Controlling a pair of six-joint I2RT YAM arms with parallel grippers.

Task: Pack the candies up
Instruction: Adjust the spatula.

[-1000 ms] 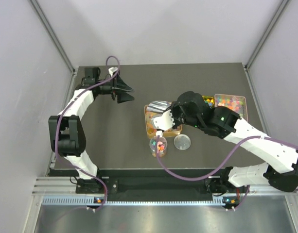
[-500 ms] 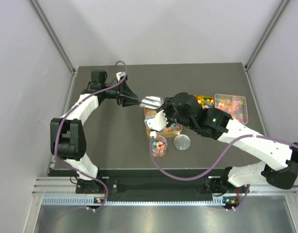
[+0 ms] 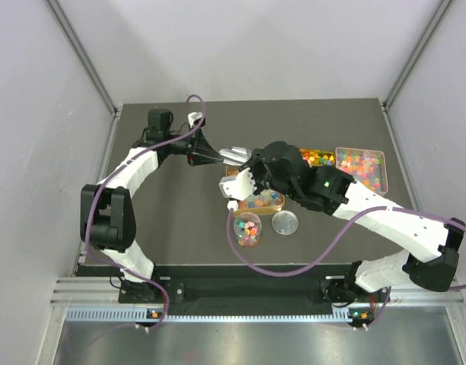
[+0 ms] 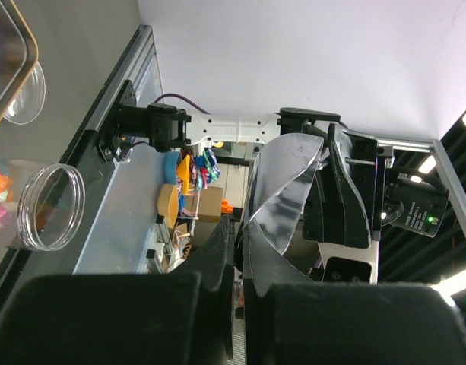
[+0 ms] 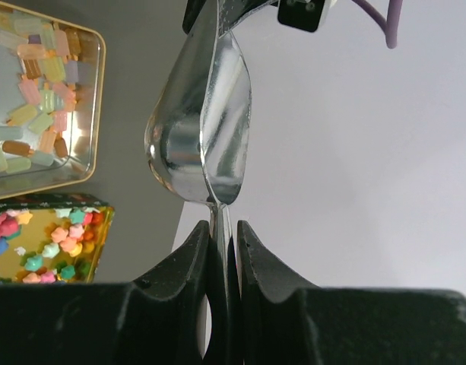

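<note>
A silver scoop [image 3: 234, 154] hangs in the air between both arms, above the back edge of a gold-rimmed tray [image 3: 234, 205] of candies [image 3: 257, 202]. My right gripper [image 3: 248, 163] is shut on the scoop's thin handle [image 5: 221, 217], with the bowl [image 5: 194, 137] standing above the fingers. My left gripper [image 3: 215, 158] reaches in from the left and its jaws are shut on the rim of the scoop's bowl [image 4: 282, 205]. A small clear jar [image 3: 247, 229] part filled with mixed-colour candies stands in front of the tray.
The round silver lid [image 3: 285, 222] lies right of the jar. Two more trays of candies sit at the back right, one with a clear wall [image 3: 381, 169] and a gold one [image 3: 315, 157]. The right arm stretches diagonally across the table's right half.
My left gripper has swung right from the back left and shut on the scoop's bowl. My right gripper has carried the scoop from above the gold-rimmed tray up and back-left.
</note>
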